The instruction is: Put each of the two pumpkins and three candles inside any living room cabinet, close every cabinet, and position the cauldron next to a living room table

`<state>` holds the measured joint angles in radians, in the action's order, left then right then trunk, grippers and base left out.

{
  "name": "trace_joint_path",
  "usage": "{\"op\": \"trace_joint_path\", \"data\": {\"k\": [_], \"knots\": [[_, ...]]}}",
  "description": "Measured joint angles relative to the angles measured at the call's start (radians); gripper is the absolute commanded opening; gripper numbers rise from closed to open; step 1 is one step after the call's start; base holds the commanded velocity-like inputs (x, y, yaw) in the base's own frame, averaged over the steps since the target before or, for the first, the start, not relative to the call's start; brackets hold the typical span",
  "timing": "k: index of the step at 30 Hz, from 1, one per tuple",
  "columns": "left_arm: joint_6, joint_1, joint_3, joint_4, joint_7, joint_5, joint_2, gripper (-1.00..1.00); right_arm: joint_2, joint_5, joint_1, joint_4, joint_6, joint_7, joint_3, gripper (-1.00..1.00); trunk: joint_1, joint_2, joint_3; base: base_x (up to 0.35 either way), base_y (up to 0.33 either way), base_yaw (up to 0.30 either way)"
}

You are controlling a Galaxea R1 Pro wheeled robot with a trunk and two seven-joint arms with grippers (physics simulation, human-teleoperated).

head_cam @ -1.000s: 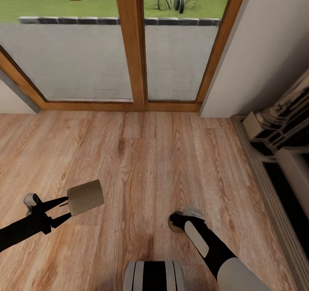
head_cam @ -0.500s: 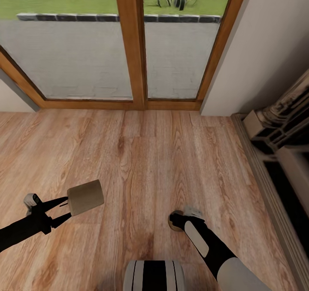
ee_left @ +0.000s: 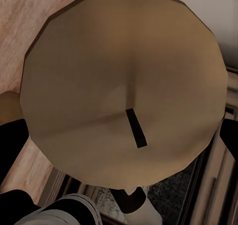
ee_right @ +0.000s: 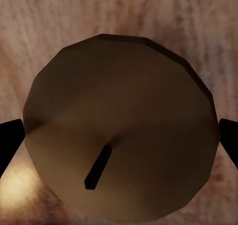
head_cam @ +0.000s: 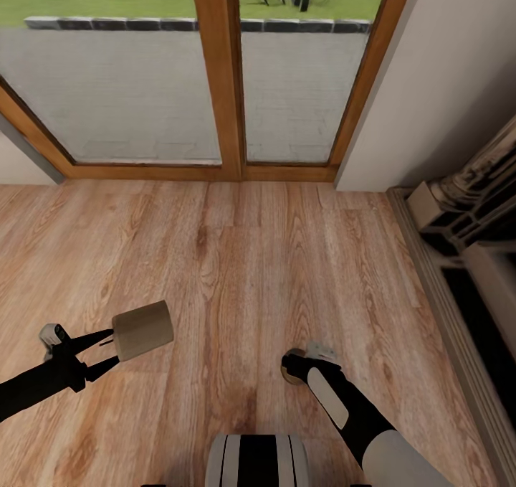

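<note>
Wooden floor (head_cam: 251, 257) runs from the robot up to a glass door (head_cam: 215, 78) with a warm wood frame, with paving and grass outside. Since the earlier pictures the whole head view has slid a little, the door sill sitting slightly higher in the picture, so the camera has moved; both arms and what they carry sit at the same places in the picture as before.

One candle (head_cam: 143, 331), a squat tan stub, is carried lying on its side above the floor at the left, gripped at its wick end by the two dark fingers of the left hand (head_cam: 111, 351), which are closed on it. In the left wrist view that candle (ee_left: 124, 86) shows its round face and short dark wick, with a dark finger at either edge.

A second candle (head_cam: 290, 378) peeks out beyond the tip of the right hand (head_cam: 295, 371), low over the floor near the robot's base. The right wrist view shows its round end (ee_right: 121, 125) with a wick, a dark finger (ee_right: 10, 140) pressed at each side: the hand is clamped on it.

To the right, a pale wall (head_cam: 459, 78) meets the ornate beige fireplace (head_cam: 466, 214) at the floor's right edge.
</note>
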<state>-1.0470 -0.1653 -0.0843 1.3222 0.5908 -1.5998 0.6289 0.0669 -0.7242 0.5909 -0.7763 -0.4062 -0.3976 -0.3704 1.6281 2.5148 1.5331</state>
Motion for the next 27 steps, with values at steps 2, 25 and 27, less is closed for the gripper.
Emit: {"op": "trace_joint_path", "data": {"k": [2, 25, 27], "knots": [[0.000, 0.000, 0.000, 0.000, 0.000, 0.000, -0.001, -1.00, 0.000, 0.001, 0.000, 0.000, 0.000, 0.000, 0.000, -1.00, 0.000, 0.000, 0.000, 0.000, 0.000, 0.000], [0.000, 0.001, 0.000, 0.000, 0.000, -0.001, -0.002, -1.00, 0.001, -0.009, 0.000, 0.019, 0.003, 0.000, -0.001, -1.00, -0.001, 0.000, -0.008, 0.000, 0.000, 0.000], [0.000, 0.001, 0.001, 0.000, 0.000, -0.001, -0.003, -1.00, 0.001, -0.009, 0.000, 0.019, 0.003, 0.000, -0.001, -1.00, -0.001, 0.000, -0.008, 0.000, 0.000, 0.000]]}}
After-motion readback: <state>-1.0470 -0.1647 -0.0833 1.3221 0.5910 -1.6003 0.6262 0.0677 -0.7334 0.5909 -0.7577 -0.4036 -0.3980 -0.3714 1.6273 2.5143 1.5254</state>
